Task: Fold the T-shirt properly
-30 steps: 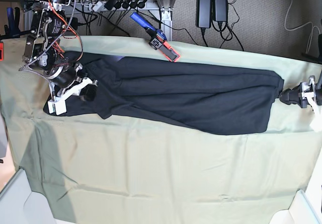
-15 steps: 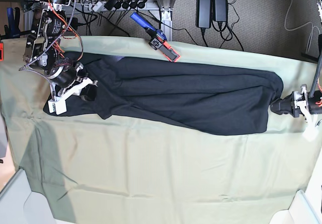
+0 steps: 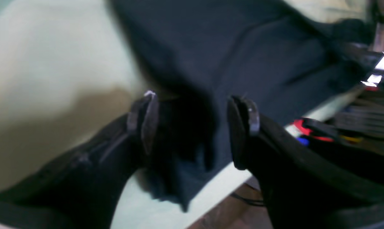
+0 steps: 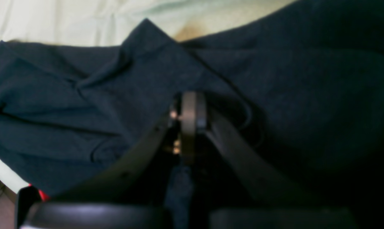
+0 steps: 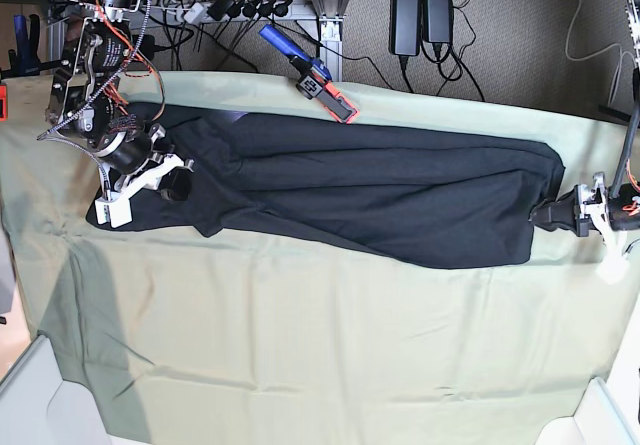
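Observation:
The black T-shirt (image 5: 380, 190) lies stretched in a long band across the pale green cloth. My right gripper (image 5: 178, 178) is at its left end, and in the right wrist view the gripper (image 4: 188, 101) is shut, pinching a fold of the shirt (image 4: 83, 95). My left gripper (image 5: 543, 213) is at the shirt's right end. In the left wrist view it (image 3: 195, 124) is open, its jaws set wide apart on either side of the shirt's edge (image 3: 243, 47). That view is blurred.
The pale green cloth (image 5: 320, 345) covers the table. A blue and red clamp (image 5: 310, 75) sits at the back edge, with cables and power bricks (image 5: 420, 10) behind. White bins stand at the front left (image 5: 30, 395) and front right (image 5: 605, 415) corners.
My left gripper has moved left and toward the front, onto the shirt's right end. The right arm and the shirt's left end have not moved.

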